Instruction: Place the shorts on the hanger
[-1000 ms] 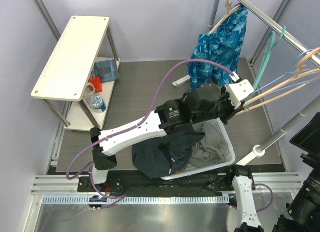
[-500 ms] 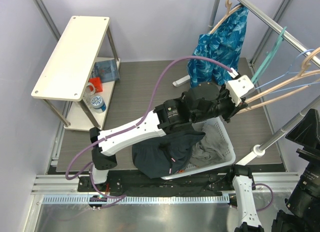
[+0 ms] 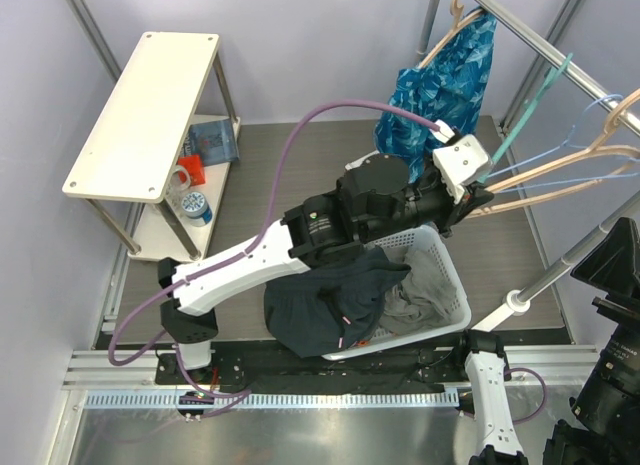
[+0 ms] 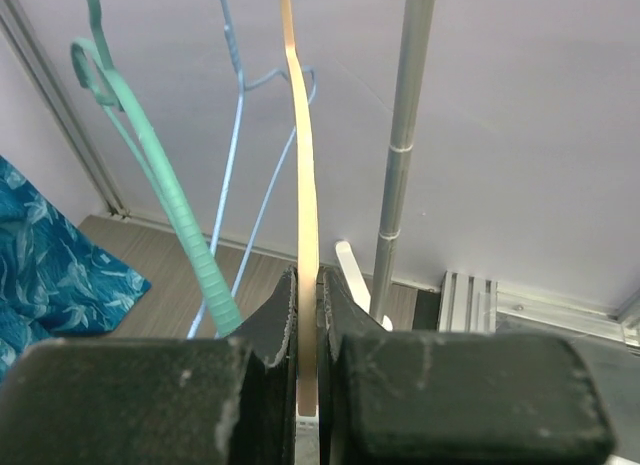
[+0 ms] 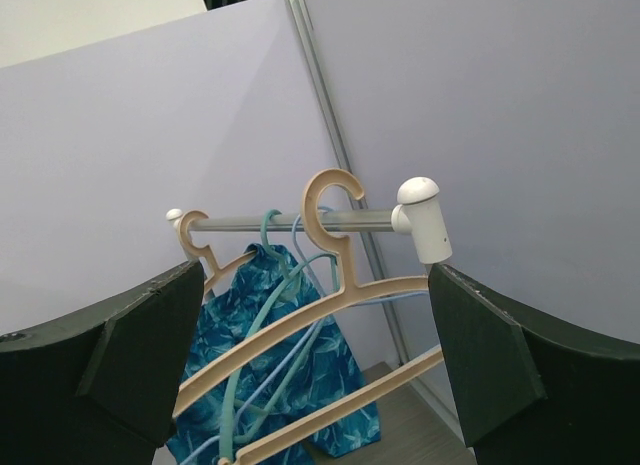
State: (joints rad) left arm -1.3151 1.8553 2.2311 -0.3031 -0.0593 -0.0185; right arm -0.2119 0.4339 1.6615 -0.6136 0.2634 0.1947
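The left hand (image 4: pixel 308 290) is clamped shut on the light beige wooden-looking hanger (image 4: pixel 303 175), which hangs from the rail at far right. The dark navy drawstring shorts (image 3: pixel 325 310) lie well apart from it, draped over the near-left rim of the white plastic laundry basket (image 3: pixel 460 285). The right hand (image 5: pixel 315 275) gapes wide, holding nothing.

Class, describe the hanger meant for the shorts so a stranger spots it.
Find the clothes rail at the right. Of its bare hangers, pick the beige hanger pinched by the left gripper. Its neighbours are a teal hanger and a pale-blue wire hanger.
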